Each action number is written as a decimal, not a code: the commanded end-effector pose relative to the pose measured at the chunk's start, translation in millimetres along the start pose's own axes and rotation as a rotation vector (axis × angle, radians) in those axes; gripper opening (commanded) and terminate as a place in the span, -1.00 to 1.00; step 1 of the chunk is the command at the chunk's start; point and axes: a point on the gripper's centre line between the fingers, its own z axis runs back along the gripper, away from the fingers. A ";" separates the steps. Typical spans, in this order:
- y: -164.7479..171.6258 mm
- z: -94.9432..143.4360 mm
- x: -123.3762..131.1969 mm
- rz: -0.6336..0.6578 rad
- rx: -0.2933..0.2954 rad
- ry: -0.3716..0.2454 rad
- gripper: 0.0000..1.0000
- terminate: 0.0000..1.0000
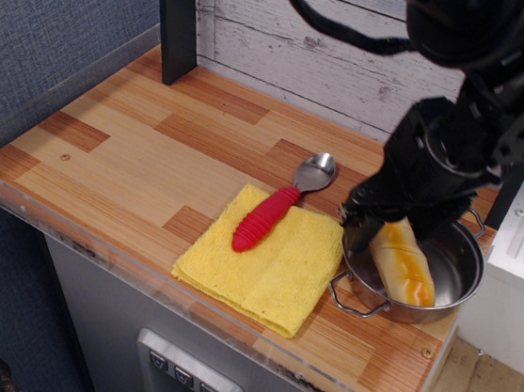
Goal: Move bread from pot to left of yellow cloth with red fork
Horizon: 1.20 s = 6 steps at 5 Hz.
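The bread lies slanted in the shiny pot at the right of the table. My gripper hangs low over the pot, right above the bread's far end, which it hides. The jaws look open, one dark finger left of the bread and the other on its right side. I cannot tell whether they touch the bread. The yellow cloth lies left of the pot. The red fork lies slanted with its red handle on the cloth and its silver head on the wood.
A clear plastic rim runs along the table's front and left edges. A black post stands at the back left. A white plank wall closes off the back. Bare wood lies left of the cloth.
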 end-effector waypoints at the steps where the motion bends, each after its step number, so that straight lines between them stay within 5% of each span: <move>1: 1.1 4.5 -6.0 -0.029 -0.022 -0.011 1.00 -1.00; 2: 4.3 4.7 -6.4 -0.057 -0.012 -0.027 -1.00 -1.00; 4: -0.6 15.6 -7.2 -0.099 -0.009 -0.072 -1.00 -1.00; 6: 2.5 48.0 21.4 -0.248 -0.165 -0.190 -1.00 -1.00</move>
